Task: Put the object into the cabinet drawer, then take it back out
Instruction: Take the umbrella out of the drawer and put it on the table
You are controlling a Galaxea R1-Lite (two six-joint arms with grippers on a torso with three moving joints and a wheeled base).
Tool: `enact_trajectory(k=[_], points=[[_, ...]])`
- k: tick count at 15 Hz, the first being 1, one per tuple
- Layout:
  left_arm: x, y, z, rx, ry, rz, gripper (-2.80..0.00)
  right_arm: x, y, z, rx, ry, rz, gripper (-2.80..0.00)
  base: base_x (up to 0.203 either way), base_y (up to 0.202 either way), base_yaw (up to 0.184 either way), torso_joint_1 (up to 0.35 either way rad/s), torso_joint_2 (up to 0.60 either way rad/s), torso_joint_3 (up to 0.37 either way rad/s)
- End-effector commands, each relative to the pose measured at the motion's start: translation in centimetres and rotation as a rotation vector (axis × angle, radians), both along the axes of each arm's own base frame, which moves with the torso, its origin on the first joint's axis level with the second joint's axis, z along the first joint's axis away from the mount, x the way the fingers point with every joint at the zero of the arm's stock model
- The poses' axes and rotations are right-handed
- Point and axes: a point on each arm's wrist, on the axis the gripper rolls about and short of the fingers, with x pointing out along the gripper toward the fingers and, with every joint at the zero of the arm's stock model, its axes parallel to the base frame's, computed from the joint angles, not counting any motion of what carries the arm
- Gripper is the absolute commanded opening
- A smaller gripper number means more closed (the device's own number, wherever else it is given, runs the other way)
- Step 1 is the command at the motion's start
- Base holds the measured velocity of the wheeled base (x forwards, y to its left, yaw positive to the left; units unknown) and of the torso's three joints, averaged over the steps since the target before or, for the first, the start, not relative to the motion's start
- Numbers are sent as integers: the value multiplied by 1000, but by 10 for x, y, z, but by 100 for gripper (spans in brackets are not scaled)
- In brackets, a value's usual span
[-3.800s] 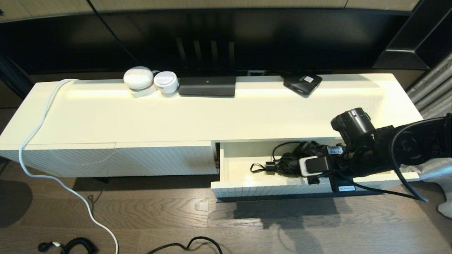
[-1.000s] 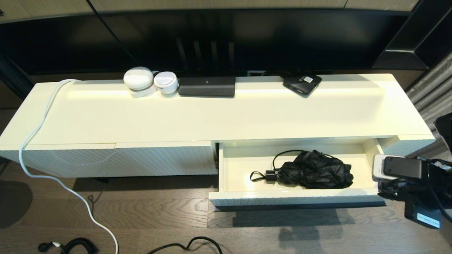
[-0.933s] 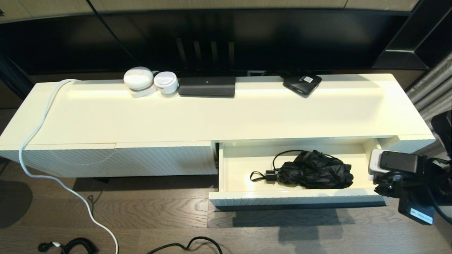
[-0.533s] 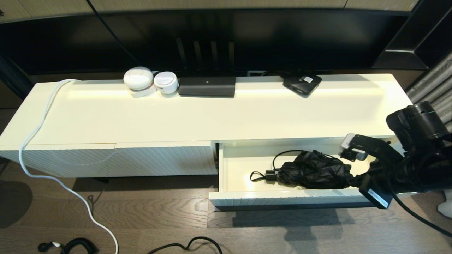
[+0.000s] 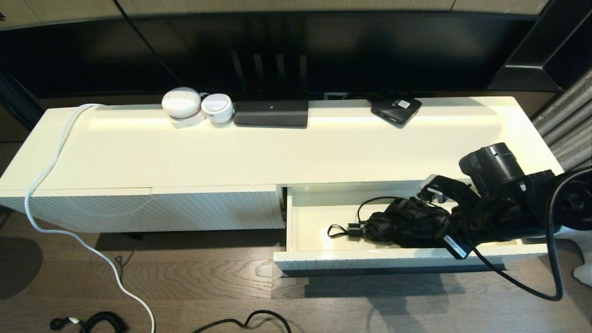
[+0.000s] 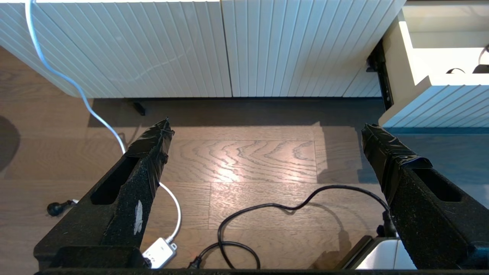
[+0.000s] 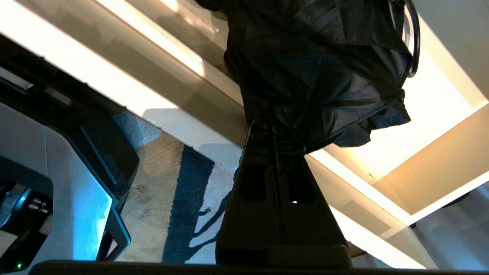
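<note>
The cabinet drawer (image 5: pixel 370 260) stands pulled out on the right of the white cabinet, its cream inside (image 7: pixel 439 103) lit. In it lies a folded black umbrella (image 5: pixel 407 223), strap end to the left. My right gripper (image 5: pixel 451 224) reaches into the drawer from the right. It is shut, its fingertips (image 7: pixel 273 128) pressed together against the umbrella's loose fabric (image 7: pixel 317 65). I cannot see whether any fabric is pinched between them. My left gripper (image 6: pixel 265 131) hangs open and empty over the wooden floor, left of the drawer's corner (image 6: pixel 439 110).
On the cabinet top at the back sit two white round devices (image 5: pixel 194 106), a black box (image 5: pixel 271 113) and a small black box (image 5: pixel 396 109). A white cable (image 5: pixel 46 171) drapes over the left end. A black cable (image 6: pixel 286 208) lies on the floor.
The right arm swung in from beyond the drawer's right end and its gripper now rests against the umbrella's right end. The umbrella and drawer have not moved in the last second.
</note>
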Motion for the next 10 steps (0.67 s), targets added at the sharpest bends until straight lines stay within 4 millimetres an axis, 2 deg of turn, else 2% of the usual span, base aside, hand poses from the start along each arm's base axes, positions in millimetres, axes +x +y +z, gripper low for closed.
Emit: enact_trajectory(k=[1, 4, 6, 7, 10], points=[[0, 0, 0, 0, 0, 0, 0, 6, 1, -6, -8, 18, -6, -280, 0, 0, 0, 0, 0, 0], [0, 0, 0, 0, 0, 0, 0, 5, 1, 0, 16, -6, -29, -280, 0, 0, 0, 0, 0, 0], [0, 0, 0, 0, 0, 0, 0, -3, 0, 7, 15, -28, -31, -280, 0, 0, 0, 0, 0, 0], [0, 0, 0, 0, 0, 0, 0, -5, 0, 7, 8, -29, -35, 0, 0, 0, 0, 0, 0, 0], [0, 0, 0, 0, 0, 0, 0, -10, 3, 10, 41, -39, -74, 0, 0, 0, 0, 0, 0, 0]])
